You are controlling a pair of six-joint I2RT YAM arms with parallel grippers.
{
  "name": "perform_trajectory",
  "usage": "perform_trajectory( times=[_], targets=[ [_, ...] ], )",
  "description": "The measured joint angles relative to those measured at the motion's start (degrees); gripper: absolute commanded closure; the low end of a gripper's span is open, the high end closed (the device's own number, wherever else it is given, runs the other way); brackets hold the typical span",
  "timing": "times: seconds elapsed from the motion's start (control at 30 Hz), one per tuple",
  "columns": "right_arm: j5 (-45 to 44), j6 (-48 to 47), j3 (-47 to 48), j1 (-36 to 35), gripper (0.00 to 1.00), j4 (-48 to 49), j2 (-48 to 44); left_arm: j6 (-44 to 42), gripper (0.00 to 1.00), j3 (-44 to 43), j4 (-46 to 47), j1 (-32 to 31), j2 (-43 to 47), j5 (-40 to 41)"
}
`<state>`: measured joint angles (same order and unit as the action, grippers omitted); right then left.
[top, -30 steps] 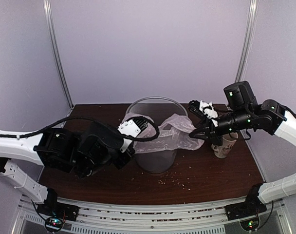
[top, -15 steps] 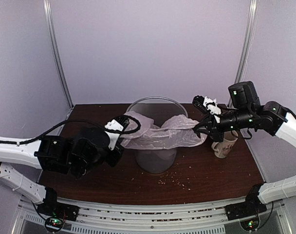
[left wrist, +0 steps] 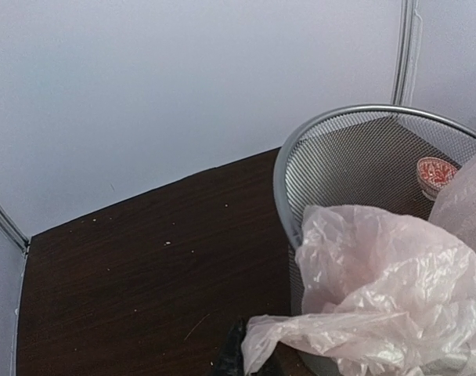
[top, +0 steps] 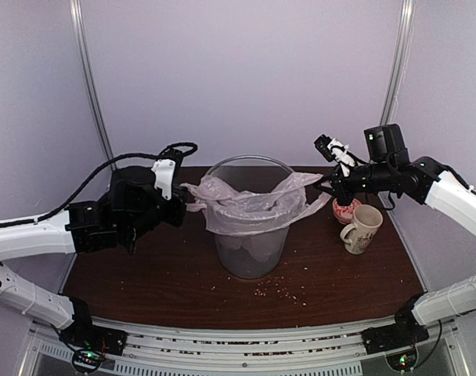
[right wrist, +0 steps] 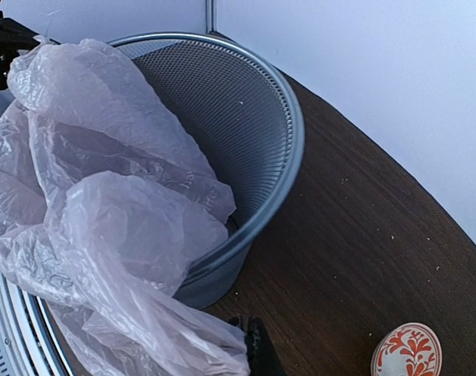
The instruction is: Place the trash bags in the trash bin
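The left arm reaches in low from the left edge of the dark wooden table [top: 144, 274], its forearm roughly level and its wrist just left of the grey see-through mesh bin [top: 250, 254] with the thin metal rim. The left hand [top: 178, 205] is closed tight, pinching the left edge of the thin pinkish-white translucent plastic bag [top: 246, 205]. In the left wrist view, the wrinkled film bunches out from the dark fingers [left wrist: 234, 356] at the bottom edge.

The right arm comes in from the right side, elbow raised and forearm pointing left, at rim height. The right hand [top: 332, 190] is likewise clamped shut on the right edge of the bag. Its fingers [right wrist: 257, 345] show just under the film in the right wrist view.

Between the two hands, the bag spans the bin's mouth, its middle sagging inside and its edges draped over the rim on both sides. A cream patterned mug [top: 363, 229] and a small red-and-white patterned cup [top: 345, 210] stand on the table below the right hand.
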<state>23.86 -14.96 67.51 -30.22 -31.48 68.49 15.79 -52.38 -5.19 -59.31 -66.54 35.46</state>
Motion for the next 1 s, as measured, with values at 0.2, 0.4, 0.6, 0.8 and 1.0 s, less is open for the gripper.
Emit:
perform_trajectory(
  times=[0.2, 0.4, 0.6, 0.8, 1.0],
  targets=[
    [0.87, 1.44, 1.05, 3.06, 1.0, 2.64, 1.7, 0.04, 1.0, -4.07, 0.26, 6.49, -4.55, -4.42],
    [1.73, 1.9, 3.34, 3.67, 1.0, 4.26, 5.75, 0.81, 1.0, -5.18, 0.79, 11.52, -6.69, -7.39],
    [1.86, 2.1, 5.05, 5.03, 1.0, 6.08, 11.17, 1.51, 1.0, -7.1, 2.29, 14.45, -11.37, -11.82],
    [2.01, 2.54, 5.33, 6.1, 1.0, 8.04, 15.52, 1.99, 1.0, -7.3, 5.05, 14.97, -15.39, -15.3],
    [4.72, 2.8, 5.31, 6.14, 0.99, 9.31, 17.44, 2.16, 1.0, -7.3, 8.66, 15.98, -17.66, -19.54]
  ],
)
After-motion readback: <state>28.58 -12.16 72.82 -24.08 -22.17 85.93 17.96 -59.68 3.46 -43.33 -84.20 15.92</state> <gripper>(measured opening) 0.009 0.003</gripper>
